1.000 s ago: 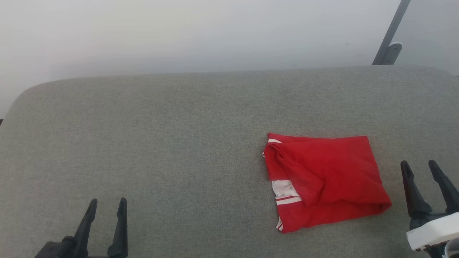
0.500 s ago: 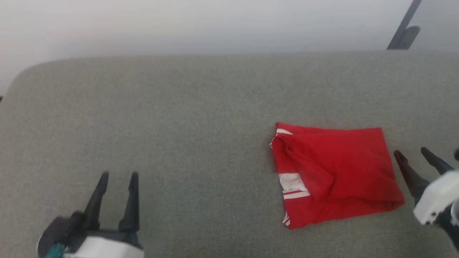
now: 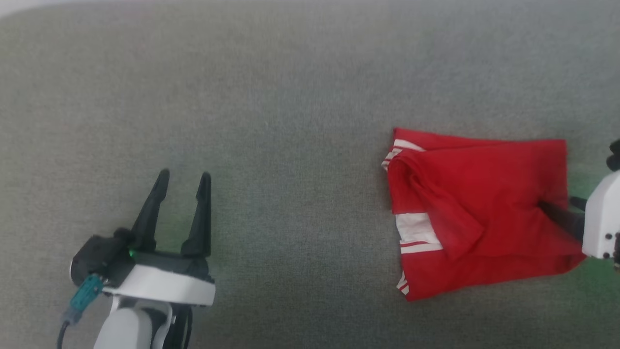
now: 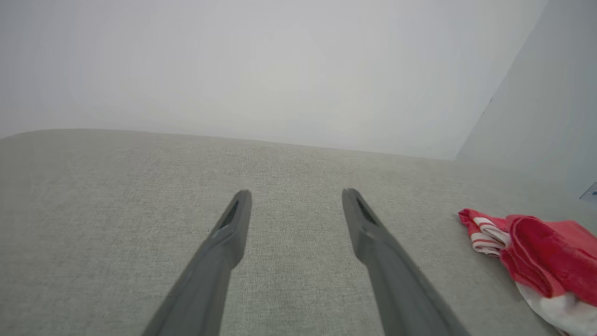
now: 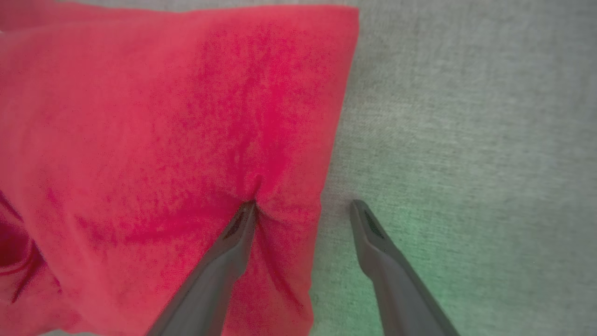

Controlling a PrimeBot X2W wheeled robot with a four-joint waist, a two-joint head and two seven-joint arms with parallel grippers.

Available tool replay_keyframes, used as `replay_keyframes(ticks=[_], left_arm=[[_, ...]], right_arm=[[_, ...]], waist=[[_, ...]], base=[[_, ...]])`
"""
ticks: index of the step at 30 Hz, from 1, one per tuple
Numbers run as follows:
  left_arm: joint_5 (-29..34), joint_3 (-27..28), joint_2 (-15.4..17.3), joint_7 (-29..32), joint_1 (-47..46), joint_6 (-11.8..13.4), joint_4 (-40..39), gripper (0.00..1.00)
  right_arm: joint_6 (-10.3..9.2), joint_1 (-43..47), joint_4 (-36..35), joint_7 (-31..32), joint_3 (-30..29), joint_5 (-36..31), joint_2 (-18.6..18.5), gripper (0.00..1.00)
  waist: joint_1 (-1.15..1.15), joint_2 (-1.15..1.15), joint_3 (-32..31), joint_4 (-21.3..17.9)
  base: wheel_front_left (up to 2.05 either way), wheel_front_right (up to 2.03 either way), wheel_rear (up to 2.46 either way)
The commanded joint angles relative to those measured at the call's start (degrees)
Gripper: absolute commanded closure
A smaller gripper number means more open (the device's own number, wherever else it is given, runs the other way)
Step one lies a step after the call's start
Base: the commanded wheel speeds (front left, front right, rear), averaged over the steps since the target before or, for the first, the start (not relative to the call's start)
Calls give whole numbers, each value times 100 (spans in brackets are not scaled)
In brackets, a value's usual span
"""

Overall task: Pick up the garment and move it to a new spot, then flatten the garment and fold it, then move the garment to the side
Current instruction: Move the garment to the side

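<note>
The loosely folded red shirt (image 3: 477,203) lay on the right of the grey surface (image 3: 290,121), where the right end effector (image 5: 303,205), fingers apart, straddled its right edge, apparently to pinch it, while the left end effector (image 3: 184,175) hovered spread and empty, well left.

Illumination is diffuse and even; shadows are faint. The head view is soft and blurred throughout. A green cast tints the grey fabric surface (image 3: 290,97) beside the right end effector (image 5: 304,202). In the right wrist view the garment (image 5: 140,116) appears blurred and grainy. The wall (image 4: 280,70) is washed out.
</note>
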Motion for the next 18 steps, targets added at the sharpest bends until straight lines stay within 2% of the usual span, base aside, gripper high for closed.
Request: replay_keyframes(ticks=[1, 5, 6, 8, 9, 12, 18], left_arm=[[-36, -20, 6, -21, -117, -10, 15, 0], [-30, -71, 23, -20, -359, -10, 74, 0], [-24, -73, 33, -20, -400, -10, 80, 0], [-37, -84, 60, -20, -495, -10, 102, 0], [-37, -111, 74, -20, -530, -10, 108, 0], [-52, -140, 140, -20, -608, -10, 113, 0], [-85, -368, 383, -21, -942, -10, 1, 0]], right_arm=[[2, -60, 48, 81, 35, 34, 80, 0], [0, -64, 94, 293, 239, -100, 201, 1], [0, -64, 61, 295, 294, -98, 232, 39], [0, -91, 14, 206, 329, -71, 302, 96], [0, -107, -24, 167, 339, -56, 307, 100], [-6, -180, -124, -78, 157, -39, 266, 100], [-23, -305, -137, -636, -601, -99, 122, 100]], waist=[[0, 0, 267, 47], [0, 0, 490, 37], [0, 0, 529, 17], [0, 0, 592, -46], [0, 0, 612, -81], [0, 0, 658, -232], [0, 0, 844, -677]], base=[[0, 0, 0], [0, 0, 0], [0, 0, 0], [0, 0, 0], [0, 0, 0], [0, 0, 0], [0, 0, 0]])
